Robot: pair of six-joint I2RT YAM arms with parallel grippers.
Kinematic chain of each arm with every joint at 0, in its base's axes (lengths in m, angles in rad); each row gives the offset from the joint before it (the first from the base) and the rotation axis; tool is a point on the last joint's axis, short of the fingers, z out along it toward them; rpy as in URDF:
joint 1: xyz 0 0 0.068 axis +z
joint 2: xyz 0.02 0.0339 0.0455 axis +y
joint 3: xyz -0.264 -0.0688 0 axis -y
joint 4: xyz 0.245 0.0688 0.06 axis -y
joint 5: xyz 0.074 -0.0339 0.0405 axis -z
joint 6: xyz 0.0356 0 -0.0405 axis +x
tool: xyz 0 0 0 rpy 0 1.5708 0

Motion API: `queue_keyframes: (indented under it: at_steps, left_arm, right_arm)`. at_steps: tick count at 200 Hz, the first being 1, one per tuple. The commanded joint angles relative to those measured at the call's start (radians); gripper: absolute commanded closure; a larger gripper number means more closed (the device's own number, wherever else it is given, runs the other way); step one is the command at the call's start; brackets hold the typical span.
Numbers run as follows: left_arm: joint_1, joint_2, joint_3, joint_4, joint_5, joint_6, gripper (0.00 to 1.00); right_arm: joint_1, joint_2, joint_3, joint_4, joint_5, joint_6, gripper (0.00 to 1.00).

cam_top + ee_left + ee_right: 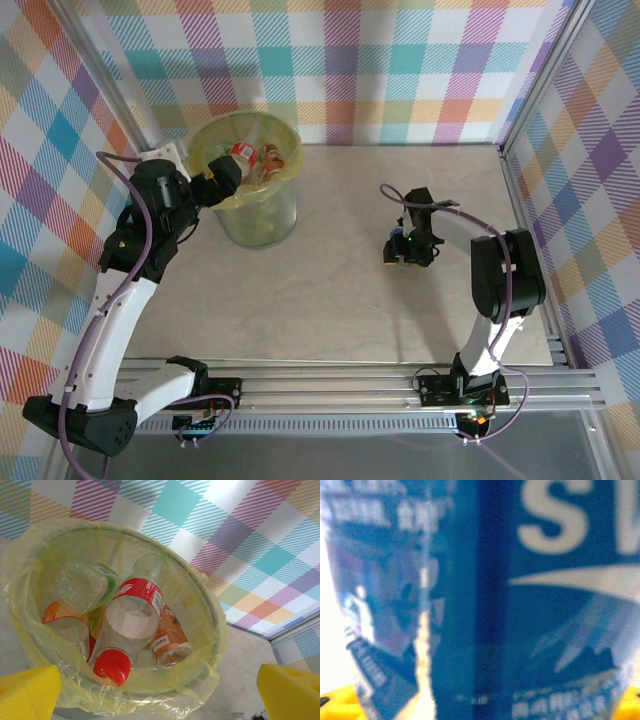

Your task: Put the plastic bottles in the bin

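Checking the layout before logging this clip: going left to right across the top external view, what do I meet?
Left arm's white link → bin → right gripper → right arm's dark link. The left gripper overlaps the bin's rim, so it is left out of the order.

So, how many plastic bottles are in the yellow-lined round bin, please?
4: green-labelled clear bottle far left, orange-labelled bottle near left, red-capped bottle centre, second orange-labelled bottle right. More may hide underneath.
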Motion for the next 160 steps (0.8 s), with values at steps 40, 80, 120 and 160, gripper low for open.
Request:
queue_keyframes:
  at_steps: [40,80,120,160]
  left_arm:
    - [0.000,0.017,0.046,-0.019,0.103,-0.025,0.00]
    - [-0.048,0.079,0.110,-0.040,0.197,-0.029,0.00]
    - [-0.161,0.166,0.179,-0.021,0.281,-0.031,0.06]
    - [-0.270,0.273,0.266,-0.023,0.379,-0.022,0.08]
  right_arm:
    - [0.065,-0.294,-0.040,0.060,-0.040,0.003,0.48]
    - [0.110,-0.488,-0.069,0.179,-0.205,0.000,0.49]
    - [0.172,-0.591,-0.076,0.289,-0.308,0.008,0.48]
    - [0.218,-0.596,-0.056,0.373,-0.358,0.038,0.49]
